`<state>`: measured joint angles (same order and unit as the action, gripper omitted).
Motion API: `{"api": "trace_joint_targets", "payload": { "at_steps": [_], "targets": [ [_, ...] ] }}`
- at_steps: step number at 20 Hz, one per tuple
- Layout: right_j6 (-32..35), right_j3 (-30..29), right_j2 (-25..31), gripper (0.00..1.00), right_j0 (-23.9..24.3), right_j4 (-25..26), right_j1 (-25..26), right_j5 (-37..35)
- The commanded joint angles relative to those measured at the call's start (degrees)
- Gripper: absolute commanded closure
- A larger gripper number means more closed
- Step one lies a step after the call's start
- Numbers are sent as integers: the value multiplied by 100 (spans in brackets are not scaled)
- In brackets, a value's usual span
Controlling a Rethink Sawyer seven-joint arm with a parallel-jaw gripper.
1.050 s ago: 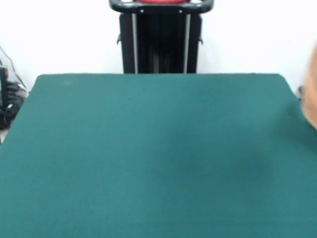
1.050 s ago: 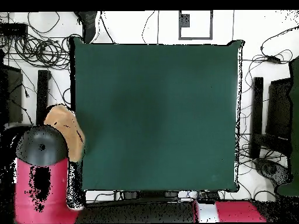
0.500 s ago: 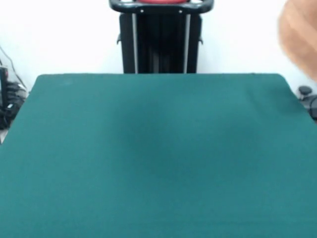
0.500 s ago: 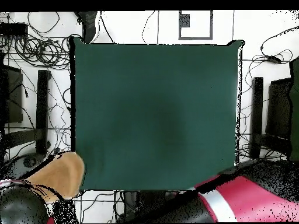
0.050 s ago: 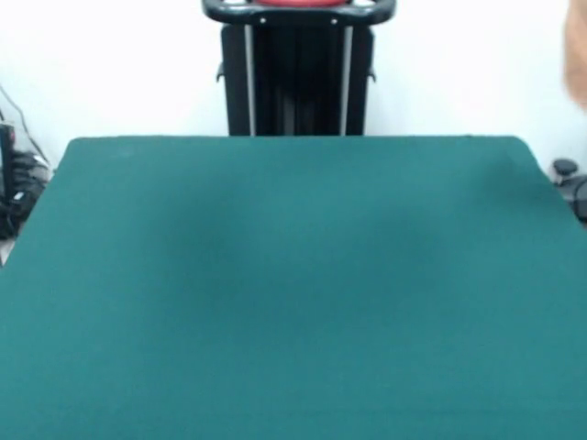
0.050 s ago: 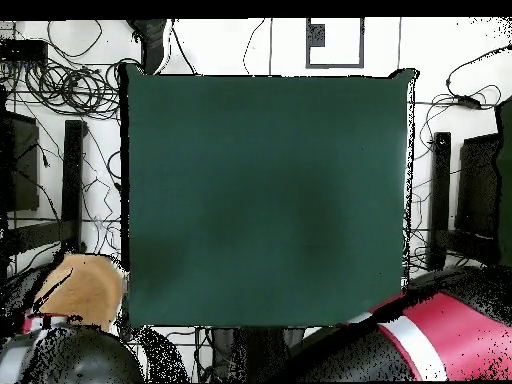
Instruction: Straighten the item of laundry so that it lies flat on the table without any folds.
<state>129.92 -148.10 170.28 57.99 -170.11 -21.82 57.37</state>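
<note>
Pincer unseen; towel point(image 6: 85, 290) bunched, off-table point(image 6: 260, 190).

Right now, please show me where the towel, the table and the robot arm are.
towel point(image 6: 85, 288): overhead view, middle of the tan cloth.
table point(image 5: 293, 275): front view, bare green surface.
robot arm point(image 6: 440, 335): overhead view, red link.

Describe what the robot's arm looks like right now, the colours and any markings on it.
In the overhead view the arm is a thick rounded link, red with a pale grey band across it and black beyond the band. A second rounded black section, with a thin red and white stripe, sits at the lower left. The gripper itself cannot be made out. The front view shows only a black and red part at the top edge.
</note>
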Motion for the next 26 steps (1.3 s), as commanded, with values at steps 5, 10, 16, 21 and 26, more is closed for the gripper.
{"api": "trace_joint_targets", "payload": {
  "at_steps": [5, 10, 16, 21, 26],
  "targets": [
    [-259, -1269, 67, 100, -119, -104, 375, -326],
    [-510, -1278, -68, 100, -25, -114, 1011, -235],
    [-871, -1254, -295, 100, -25, -115, 1391, 77],
    [-895, -1249, -363, 100, -16, -117, 1767, 135],
    [-788, -1240, -372, 100, 35, -119, 2343, 56]
  ]
}}
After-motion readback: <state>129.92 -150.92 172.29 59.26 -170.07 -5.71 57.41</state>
